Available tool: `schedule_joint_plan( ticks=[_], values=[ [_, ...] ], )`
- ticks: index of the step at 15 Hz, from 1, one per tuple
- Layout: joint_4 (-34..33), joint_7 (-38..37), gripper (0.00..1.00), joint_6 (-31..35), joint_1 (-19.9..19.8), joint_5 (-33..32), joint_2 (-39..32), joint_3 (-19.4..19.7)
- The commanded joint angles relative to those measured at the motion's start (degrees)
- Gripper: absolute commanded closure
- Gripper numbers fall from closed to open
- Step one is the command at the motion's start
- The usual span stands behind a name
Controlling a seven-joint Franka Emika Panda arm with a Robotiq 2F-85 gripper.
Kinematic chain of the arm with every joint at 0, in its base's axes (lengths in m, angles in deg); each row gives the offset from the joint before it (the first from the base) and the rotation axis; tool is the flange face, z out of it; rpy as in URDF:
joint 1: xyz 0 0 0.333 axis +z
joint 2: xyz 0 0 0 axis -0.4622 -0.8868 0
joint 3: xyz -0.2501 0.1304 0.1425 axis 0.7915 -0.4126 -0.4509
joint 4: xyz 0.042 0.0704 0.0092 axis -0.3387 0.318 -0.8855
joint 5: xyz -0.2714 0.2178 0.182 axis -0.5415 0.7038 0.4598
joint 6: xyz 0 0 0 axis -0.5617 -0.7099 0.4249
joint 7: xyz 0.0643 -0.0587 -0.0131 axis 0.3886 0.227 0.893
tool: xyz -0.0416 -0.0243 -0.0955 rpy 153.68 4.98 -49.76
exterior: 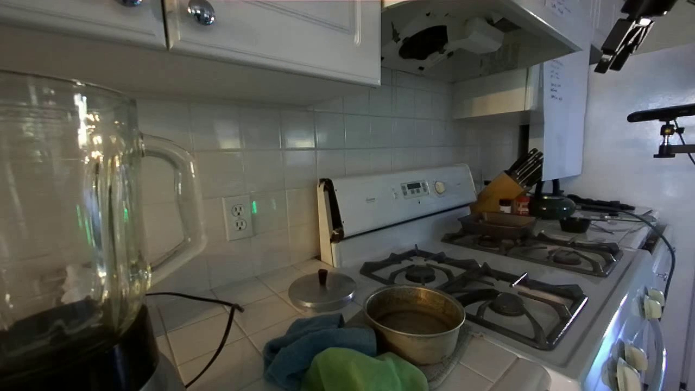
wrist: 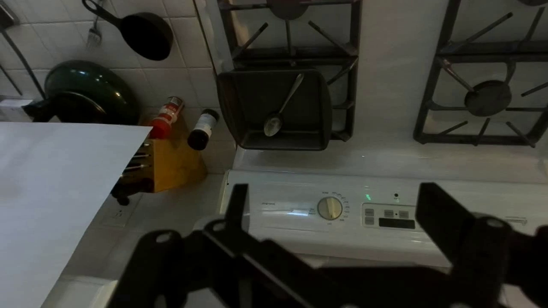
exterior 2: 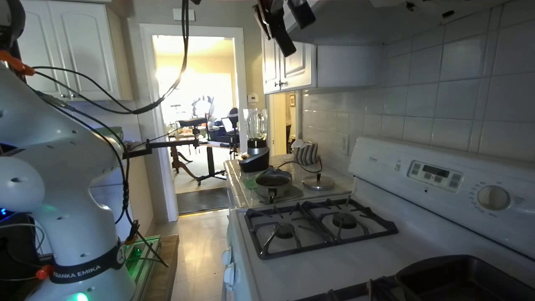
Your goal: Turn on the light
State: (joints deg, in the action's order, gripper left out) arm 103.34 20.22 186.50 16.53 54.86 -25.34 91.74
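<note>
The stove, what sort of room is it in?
Looks like a kitchen, probably somebody's home: there's the stove, a blender and a knife block.

In an exterior view, clock centred on white metal stove [exterior: 602,298]: white range hood [exterior: 461,61] overhead at 12 o'clock, pale rectangular lamp panel [exterior: 482,37] on its underside; silver round metal saucepan [exterior: 421,345] at 8; blue cloth [exterior: 323,345], green cloth [exterior: 364,373] just beside saucepan; round silver lid [exterior: 326,293], clear glass blender [exterior: 70,233] at 9, on white tiled table [exterior: 255,326]. Wrist view: silver metal spoon [wrist: 272,125] in dark rectangular pan [wrist: 250,102] on black metal grate [wrist: 352,81]; brown wooden knife block [wrist: 177,164] at pan's 8.
</note>
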Motion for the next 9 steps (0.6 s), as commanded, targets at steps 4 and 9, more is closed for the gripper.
schedule_joint_plan(
  ticks=[4,9],
  values=[
    [-9.44,-1.36,0.00,-7.46,0.34,-2.43,-1.88,-0.63],
    [-14.20,-2.21,0.00,-9.07,0.66,-1.77,-3.12,-0.39]
  ],
)
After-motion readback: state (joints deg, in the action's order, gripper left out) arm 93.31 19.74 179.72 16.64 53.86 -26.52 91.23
